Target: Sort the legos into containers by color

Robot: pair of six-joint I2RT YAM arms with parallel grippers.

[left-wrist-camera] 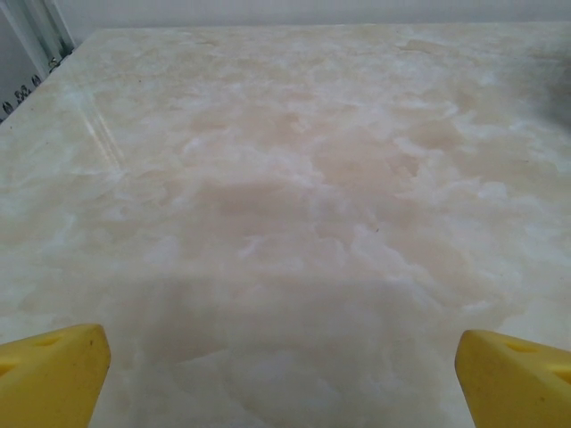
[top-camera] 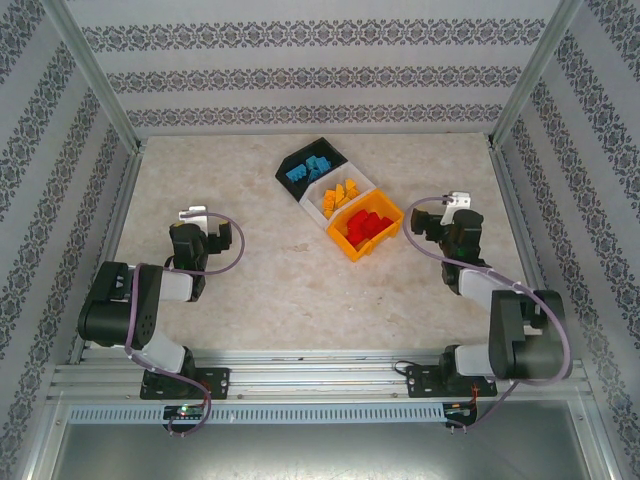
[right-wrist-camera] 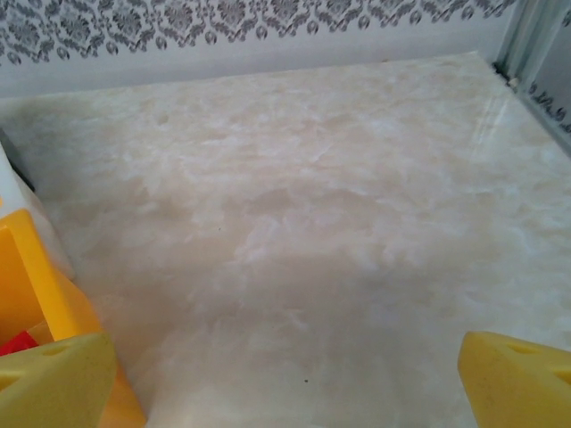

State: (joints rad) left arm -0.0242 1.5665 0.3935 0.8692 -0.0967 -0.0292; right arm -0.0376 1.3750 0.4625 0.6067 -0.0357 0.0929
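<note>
The left tool (top-camera: pixel 196 226) (left-wrist-camera: pixel 285 383) is wide open and holds nothing. In its wrist view the two yellow fingertips (left-wrist-camera: pixel 52 374) stand at the lower corners, with bare bench (left-wrist-camera: pixel 285 178) between them. The right tool (top-camera: pixel 435 222) (right-wrist-camera: pixel 285 383) is open in the same way and is also empty. Just beside its left fingertip is the wall of the orange bin (right-wrist-camera: pixel 36 276), and a bit of red brick (right-wrist-camera: pixel 13 343) shows inside it.

Seen from above, both tools sit low over the bench. The left one is well apart from the bins and the right one is near the orange bin. The three bins are joined in a slanted row toward the far side. The blue bricks (top-camera: pixel 305 170) lie in the black bin (top-camera: pixel 326 148), the orange-yellow bricks (top-camera: pixel 340 193) in the white bin (top-camera: pixel 311 205), and the red bricks (top-camera: pixel 370 225) in the orange bin. I find no brick outside the bins.

So I judge that the sorting is done, and the step in hand is a check and a clean rest. To do it well, look into each bin for a brick of the wrong colour, because the upper bricks hide the lower ones. If the right tool must move, raise it first and only then draw it away, so that its finger does not catch the orange wall and drag the whole row.
</note>
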